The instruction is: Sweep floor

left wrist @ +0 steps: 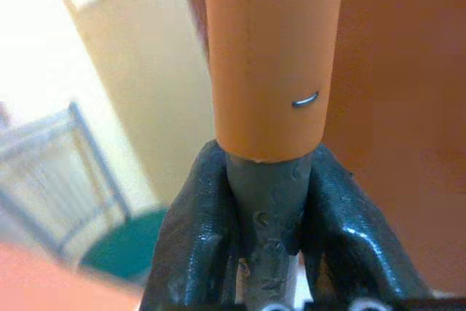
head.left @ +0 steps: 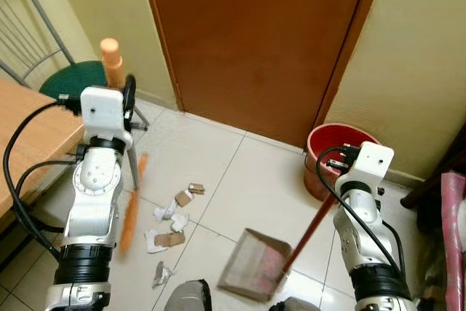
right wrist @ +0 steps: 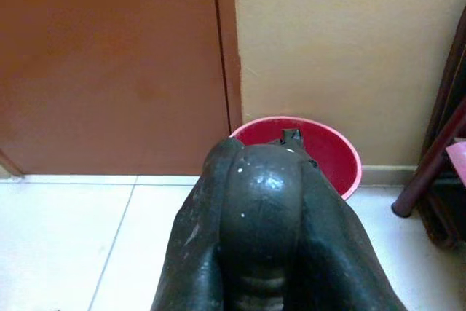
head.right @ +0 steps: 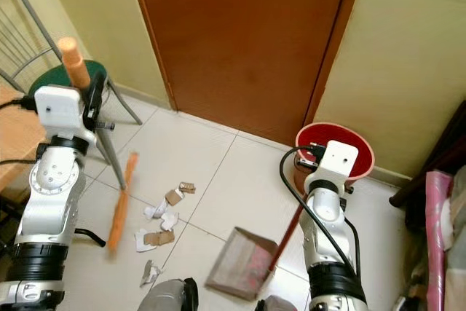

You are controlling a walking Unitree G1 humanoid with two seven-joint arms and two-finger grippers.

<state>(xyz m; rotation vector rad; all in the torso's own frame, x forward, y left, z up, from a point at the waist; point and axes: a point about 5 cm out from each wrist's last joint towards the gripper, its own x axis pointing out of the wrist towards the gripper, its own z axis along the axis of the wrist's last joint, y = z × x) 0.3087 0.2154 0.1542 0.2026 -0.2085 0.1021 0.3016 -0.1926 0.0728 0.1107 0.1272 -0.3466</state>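
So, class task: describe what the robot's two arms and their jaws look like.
Both arms are jointed silver-grey metal with black ribbed collars low down. Each wrist carries a white boxy housing, and black cables loop from it along the left arm and right arm. The jaws are two long, glossy black fingers with rounded tips.

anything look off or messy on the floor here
Yes: torn paper and cardboard scraps lie scattered on the white tiles, between the orange broom and the dustpan, in front of the brown door. They are not yet in the pan.
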